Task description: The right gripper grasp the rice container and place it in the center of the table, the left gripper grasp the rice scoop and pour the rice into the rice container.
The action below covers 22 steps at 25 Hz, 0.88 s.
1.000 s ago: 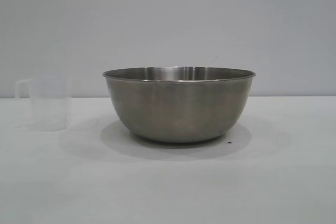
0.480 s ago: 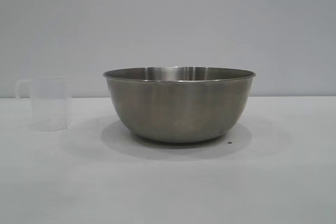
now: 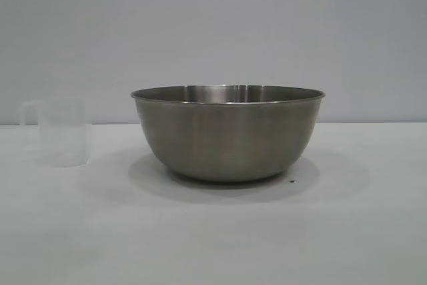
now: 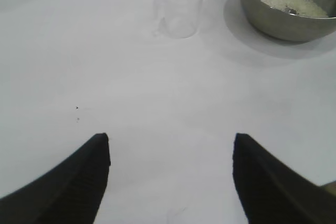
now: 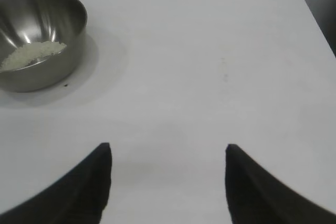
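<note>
The large round brushed stainless-steel rice container [image 3: 227, 133] stands at the middle of the wide white matte table [image 3: 360, 231]; a small heap of off-white rice [image 4: 295, 6] lies inside it; the small translucent plastic rice scoop [image 3: 62, 131] stands upright at its nine o'clock, apart and apparently empty. The black left gripper [image 4: 171, 153] is nearer the scoop, fingers spread, holding nothing; the black right gripper [image 5: 168, 158] likewise spread and empty; the pour appears done.

You face a plain pale grey wall [image 3: 213, 25] filling twelve o'clock, unmarked and evenly lit. Soft, diffuse light falls from above, leaving only faint shadows. One rounded corner shows on the white tabletop.
</note>
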Motion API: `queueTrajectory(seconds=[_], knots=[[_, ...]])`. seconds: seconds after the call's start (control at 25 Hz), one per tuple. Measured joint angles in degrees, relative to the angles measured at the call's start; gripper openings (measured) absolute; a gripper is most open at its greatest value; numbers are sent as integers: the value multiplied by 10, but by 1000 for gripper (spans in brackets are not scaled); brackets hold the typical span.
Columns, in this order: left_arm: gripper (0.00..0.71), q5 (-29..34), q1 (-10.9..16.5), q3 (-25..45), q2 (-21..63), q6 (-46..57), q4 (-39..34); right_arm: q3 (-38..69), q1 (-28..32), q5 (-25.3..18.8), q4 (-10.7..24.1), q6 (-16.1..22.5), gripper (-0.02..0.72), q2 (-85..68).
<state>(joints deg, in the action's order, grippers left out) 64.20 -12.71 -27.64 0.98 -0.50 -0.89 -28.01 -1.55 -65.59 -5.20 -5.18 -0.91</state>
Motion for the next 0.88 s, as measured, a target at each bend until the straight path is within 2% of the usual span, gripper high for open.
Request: queueTrajectory(seconds=[0.12, 0.32, 0.44, 0.56, 0.88], knots=[[436, 0, 23, 0, 0, 0, 1, 0, 0, 0, 0, 0, 399, 0], [436, 0, 107, 0, 0, 0, 1, 0, 0, 0, 0, 0, 399, 0], [436, 0, 139, 0, 0, 0, 1, 0, 0, 0, 0, 0, 399, 0], [436, 0, 150, 0, 0, 0, 1, 0, 0, 0, 0, 0, 399, 0], [436, 0, 150, 0, 0, 0, 1, 0, -7, 0, 0, 0, 399, 0]])
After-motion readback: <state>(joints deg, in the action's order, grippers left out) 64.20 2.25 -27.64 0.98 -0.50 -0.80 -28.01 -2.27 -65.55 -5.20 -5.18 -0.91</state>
